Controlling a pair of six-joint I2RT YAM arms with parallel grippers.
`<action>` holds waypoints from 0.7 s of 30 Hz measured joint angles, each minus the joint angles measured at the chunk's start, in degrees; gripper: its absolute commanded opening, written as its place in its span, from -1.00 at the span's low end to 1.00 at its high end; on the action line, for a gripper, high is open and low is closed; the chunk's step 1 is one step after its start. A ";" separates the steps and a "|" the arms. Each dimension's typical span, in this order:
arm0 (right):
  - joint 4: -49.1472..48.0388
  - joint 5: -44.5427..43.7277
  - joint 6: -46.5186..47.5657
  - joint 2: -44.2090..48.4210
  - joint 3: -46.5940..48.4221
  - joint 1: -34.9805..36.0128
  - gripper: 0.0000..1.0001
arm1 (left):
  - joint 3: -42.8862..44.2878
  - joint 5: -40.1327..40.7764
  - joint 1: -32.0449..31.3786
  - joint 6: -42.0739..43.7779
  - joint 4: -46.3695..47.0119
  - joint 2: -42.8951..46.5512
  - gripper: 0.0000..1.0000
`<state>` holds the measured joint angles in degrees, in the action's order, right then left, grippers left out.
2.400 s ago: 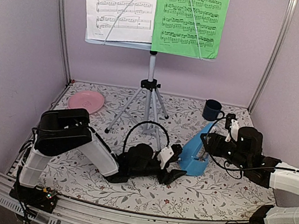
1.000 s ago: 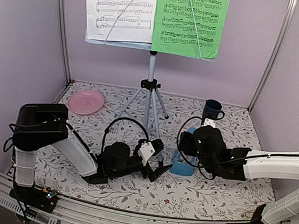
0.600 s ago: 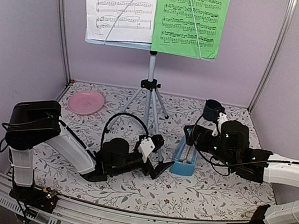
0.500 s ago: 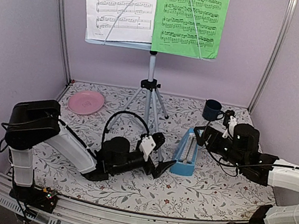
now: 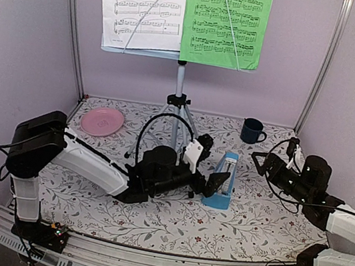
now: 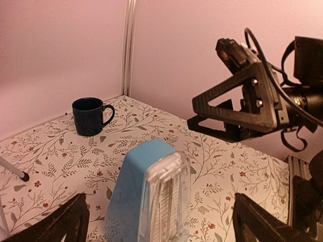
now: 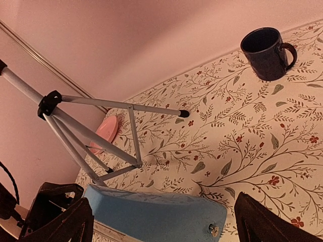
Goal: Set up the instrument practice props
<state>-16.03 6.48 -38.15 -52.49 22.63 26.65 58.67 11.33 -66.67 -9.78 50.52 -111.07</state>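
**Desk:** What are you looking at, biggest first?

**Me:** I'm watching the music stand (image 5: 180, 79), which is standing at the far middle of the table (image 5: 251, 219) with its tripod legs splayed. It is carrying the white page (image 5: 142, 6) on its left half and the green page (image 5: 226, 19) on its right. Both arms are holding their grippers well above the table. The blue metronome (image 5: 225, 180) is standing upright, near and right of the tripod, with its long axis vertical and its clear front showing toward the near side.

**Desk:** Which arm is closer to it?

**Me:** The left one, I'm judging. The left gripper (image 5: 214, 183) is sitting just to the metronome's left with its fingers spread wide. In the left wrist view the metronome is rising between them. The right gripper (image 5: 263, 165) is also spread wide and gripping nothing. It is hanging to the metronome's right, with bare tablecloth between them. Any grasp would be coming from the left, across the narrow body.

**Desk:** What are you missing?

**Me:** The frame's upper edge is cutting off the tops of the stand and pages. I'm not able to tell whether the left fingers are touching the metronome, since that wrist view is cropping its base. The pendulum behind the cover is too blurred to read. The mug (image 5: 252, 130) and plate (image 5: 101, 121) are sitting far back, well apart from all this.
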 measured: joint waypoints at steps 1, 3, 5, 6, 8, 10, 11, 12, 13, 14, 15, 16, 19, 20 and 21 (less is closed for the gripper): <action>-0.13 0.20 0.00 0.31 0.00 -0.42 0.98 | 1.22 0.81 -0.15 -0.92 -0.85 0.00 0.99; -0.39 0.63 0.02 0.92 0.00 -1.22 0.98 | 6.05 3.63 -0.68 -3.32 -4.94 -1.07 0.99; -0.48 0.98 0.04 1.25 0.00 -2.10 0.98 | 13.14 6.95 -1.29 -5.53 -10.05 -3.85 0.99; -0.52 1.07 0.04 1.29 0.00 -2.54 0.98 | 17.16 8.74 -1.62 -6.62 -12.92 -5.73 0.99; -0.52 1.07 0.02 1.31 0.00 -3.39 0.98 | 22.73 11.93 -2.25 -8.13 -17.40 -8.66 0.99; -0.52 1.07 0.04 1.31 0.00 -4.07 0.98 | 25.07 14.32 -2.78 -8.94 -20.50 -10.54 0.99; -0.52 1.07 0.04 1.31 0.00 -4.26 0.98 | 25.66 15.21 -2.97 -9.18 -21.70 -11.15 0.98; -0.50 1.01 0.04 1.40 0.00 -4.39 0.98 | 26.60 16.26 -3.17 -9.49 -23.45 -12.07 0.93; -0.48 0.96 0.07 1.51 0.00 -4.55 0.98 | 27.71 17.25 -3.32 -9.90 -25.24 -13.11 0.87; -0.48 0.92 0.09 1.68 0.00 -4.61 0.98 | 28.59 18.03 -3.41 -10.27 -26.40 -13.97 0.81; -0.46 0.83 0.20 1.84 -0.02 -4.63 0.98 | 29.81 19.32 -3.48 -10.45 -28.09 -15.08 0.75; -0.46 0.72 0.28 2.12 -0.11 -4.66 0.98 | 30.58 20.09 -3.45 -10.82 -29.24 -15.76 0.69; -0.33 0.50 0.59 2.64 -0.44 -4.68 0.98 | 31.52 21.64 -3.41 -11.85 -32.24 -16.72 0.55; -0.33 0.46 0.66 2.67 -0.68 -4.68 0.98 | 31.78 22.10 -3.45 -12.13 -32.72 -16.79 0.54; -0.28 0.42 0.68 2.64 -0.87 -4.68 0.98 | 32.09 22.23 -3.50 -12.33 -33.33 -16.79 0.54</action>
<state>-16.32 6.90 -37.47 -49.84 21.76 21.98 90.76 33.56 -70.17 -22.11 17.19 -127.85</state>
